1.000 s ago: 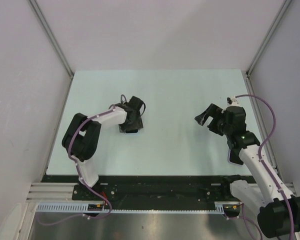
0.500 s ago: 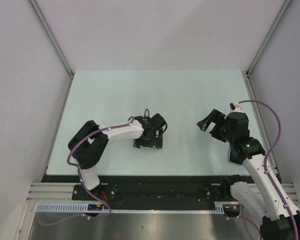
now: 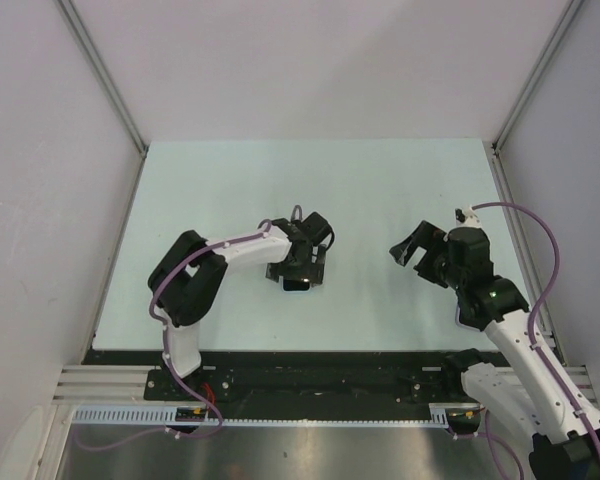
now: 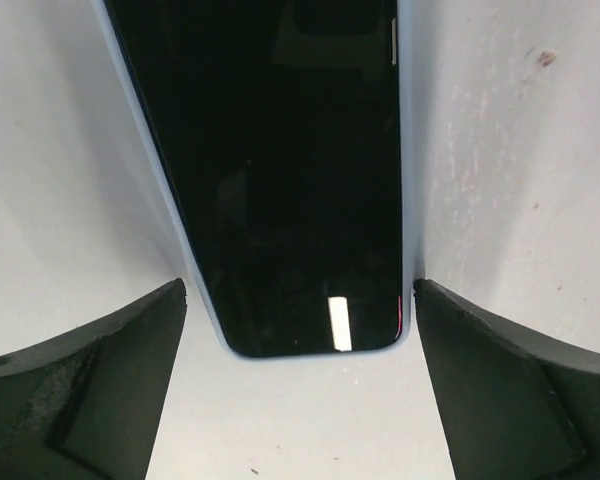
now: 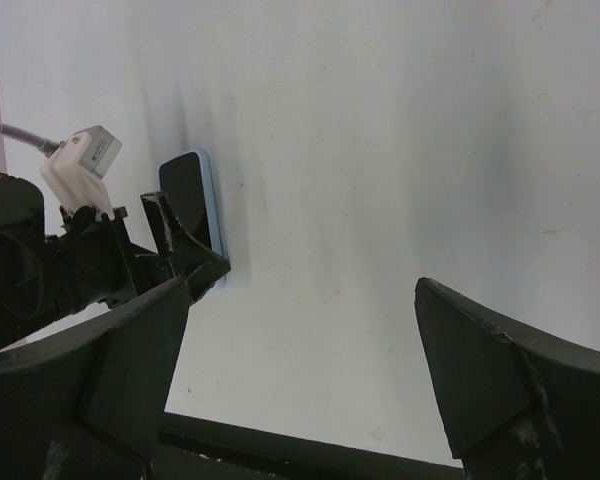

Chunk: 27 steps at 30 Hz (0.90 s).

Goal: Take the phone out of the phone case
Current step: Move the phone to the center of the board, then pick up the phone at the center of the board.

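Phone [image 4: 280,170], one, apparently in one blue case [image 4: 405,180], rim partly hidden from top view. Left hand [image 4: 300,290] spread astride it; right hand [image 5: 302,287] spread, well apart.

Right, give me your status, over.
Left gripper open, straddling one end of the phone. Right gripper open, off to the side. Phone flat on the table, case on. Nothing in the way.
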Motion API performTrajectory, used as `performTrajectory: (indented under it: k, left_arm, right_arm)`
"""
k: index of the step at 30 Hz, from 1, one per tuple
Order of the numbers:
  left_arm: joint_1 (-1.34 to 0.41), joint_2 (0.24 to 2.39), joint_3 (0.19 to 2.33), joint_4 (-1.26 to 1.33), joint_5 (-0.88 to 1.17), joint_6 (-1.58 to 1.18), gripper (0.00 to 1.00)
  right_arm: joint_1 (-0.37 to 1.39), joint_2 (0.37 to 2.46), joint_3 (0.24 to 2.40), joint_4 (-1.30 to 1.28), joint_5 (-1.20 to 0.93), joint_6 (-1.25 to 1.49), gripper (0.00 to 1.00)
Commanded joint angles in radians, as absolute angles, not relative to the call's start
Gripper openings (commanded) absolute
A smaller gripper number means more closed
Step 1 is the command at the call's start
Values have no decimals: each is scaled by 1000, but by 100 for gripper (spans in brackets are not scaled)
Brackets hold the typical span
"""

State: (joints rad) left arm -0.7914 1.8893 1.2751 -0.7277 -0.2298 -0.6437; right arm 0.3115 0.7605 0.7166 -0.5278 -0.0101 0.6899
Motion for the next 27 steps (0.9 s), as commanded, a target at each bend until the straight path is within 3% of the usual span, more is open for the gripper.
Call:
performTrajectory:
  k: [1,7,13,15,22,27]
  left_arm:
    - [-773,1925,1301,-692,-190,-620,100]
    - [-767,1959,1299,-657,-167,-675,98]
    - [-762,1964,1275,-617,-129,-703,70]
    - [-761,1912,1250,-600,-120,-698,66]
    - [-738,1738,1164,-519,-8,-676,65]
    - [-735,1694,1088,-453,101,-695,64]
  right_arm:
    - [344,747,719,-531,57,727,100]
    - [371,761,721,-522,72,736,100]
    - [377,796,719,-532,83,736,100]
    - [380,834,721,-538,83,738,100]
    - [397,1078,721,-323,-156,843,100]
    - [414,1279,719,-115,-299,965,88]
